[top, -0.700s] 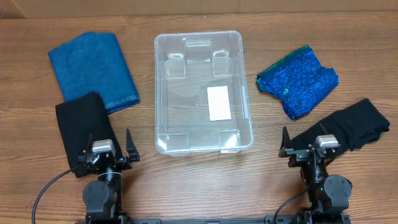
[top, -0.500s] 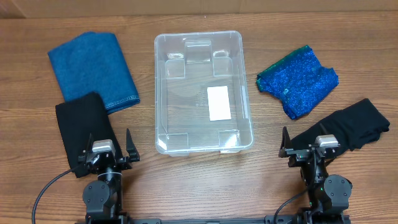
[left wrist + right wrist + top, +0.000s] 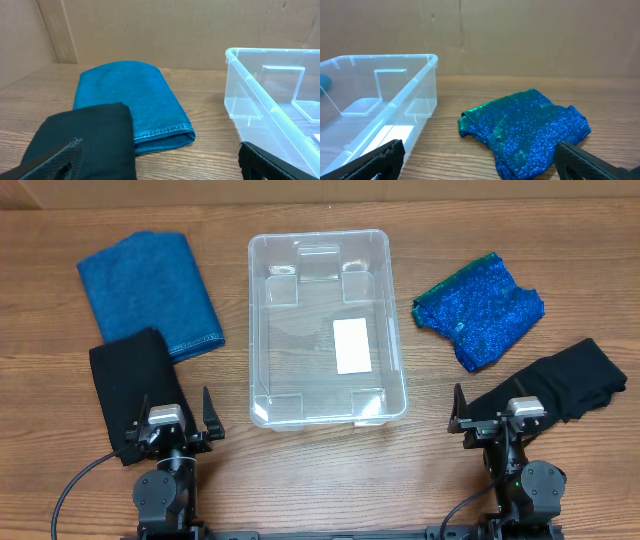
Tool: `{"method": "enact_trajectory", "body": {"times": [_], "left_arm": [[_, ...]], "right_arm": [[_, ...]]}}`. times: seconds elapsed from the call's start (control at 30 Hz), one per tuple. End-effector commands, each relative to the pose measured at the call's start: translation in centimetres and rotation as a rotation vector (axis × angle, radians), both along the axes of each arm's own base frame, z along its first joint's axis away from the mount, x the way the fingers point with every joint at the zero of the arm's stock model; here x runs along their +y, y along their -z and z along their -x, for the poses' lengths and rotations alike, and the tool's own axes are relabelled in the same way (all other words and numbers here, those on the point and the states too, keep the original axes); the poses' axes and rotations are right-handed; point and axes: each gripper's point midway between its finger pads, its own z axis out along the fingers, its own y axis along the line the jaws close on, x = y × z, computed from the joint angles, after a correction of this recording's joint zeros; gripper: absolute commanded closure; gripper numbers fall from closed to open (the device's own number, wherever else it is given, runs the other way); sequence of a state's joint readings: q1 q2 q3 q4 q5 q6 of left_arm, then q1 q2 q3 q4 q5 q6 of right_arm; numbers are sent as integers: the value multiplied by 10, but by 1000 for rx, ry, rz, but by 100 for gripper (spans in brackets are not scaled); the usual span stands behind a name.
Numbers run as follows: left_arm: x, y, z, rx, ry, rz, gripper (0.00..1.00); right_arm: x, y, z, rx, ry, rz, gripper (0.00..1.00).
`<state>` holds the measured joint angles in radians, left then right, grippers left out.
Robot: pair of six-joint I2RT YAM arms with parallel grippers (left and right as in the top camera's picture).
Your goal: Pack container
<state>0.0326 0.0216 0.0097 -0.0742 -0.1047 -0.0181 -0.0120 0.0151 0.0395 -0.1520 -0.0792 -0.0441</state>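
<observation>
The clear plastic container (image 3: 325,320) stands empty in the middle of the table, a white label (image 3: 351,345) on its bottom. It also shows in the left wrist view (image 3: 272,105) and the right wrist view (image 3: 375,105). My left gripper (image 3: 173,420) is open and empty at the front left, over the near end of a black cloth (image 3: 135,385). My right gripper (image 3: 500,415) is open and empty at the front right, at the near end of another black cloth (image 3: 560,385).
A folded blue denim garment lies at the back left, partly under the left black cloth; it also shows in the left wrist view (image 3: 135,100). A sparkly blue cloth (image 3: 480,310) lies right of the container, also in the right wrist view (image 3: 530,130). Cardboard walls stand behind.
</observation>
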Motion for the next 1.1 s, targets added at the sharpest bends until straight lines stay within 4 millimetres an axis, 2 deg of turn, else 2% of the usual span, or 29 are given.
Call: {"method": "enact_trajectory", "body": {"times": [0.0, 0.13, 0.23, 0.4, 0.5, 0.57, 0.7, 0.8, 0.83, 0.93, 1.07], "left_arm": [[-7, -1, -1, -5, 41, -11, 0], [-12, 0, -1, 0, 65, -4, 0], [-12, 1, -1, -10, 56, 96, 0], [-14, -10, 0, -29, 64, 192, 0], [-13, -24, 4, 10, 52, 193, 0], [-8, -41, 3, 44, 21, 191, 0], [-5, -65, -13, 136, -1, 192, 0], [-7, -76, -36, 264, 7, 174, 0], [-14, -80, -47, 332, 51, 160, 0], [-18, -83, -61, 457, 65, 176, 0], [-18, -82, -72, 681, 44, 194, 0]], "right_arm": [[3, -3, 1, -1, -7, -102, 0], [3, -3, 1, 2, -4, -127, 0], [3, -2, 1, 4, -4, -127, 0], [-8, 1, 3, 77, 78, -268, 0], [-13, -21, 3, 86, 107, -264, 0], [-14, -49, -2, 84, 114, -263, 0], [-13, -74, -21, 183, 122, -267, 0], [-14, -86, -44, 334, 143, -258, 0], [-14, -89, -53, 399, 152, -254, 0], [-13, -87, -71, 552, 164, -246, 0], [-6, -71, -95, 870, 133, -301, 0]]}}
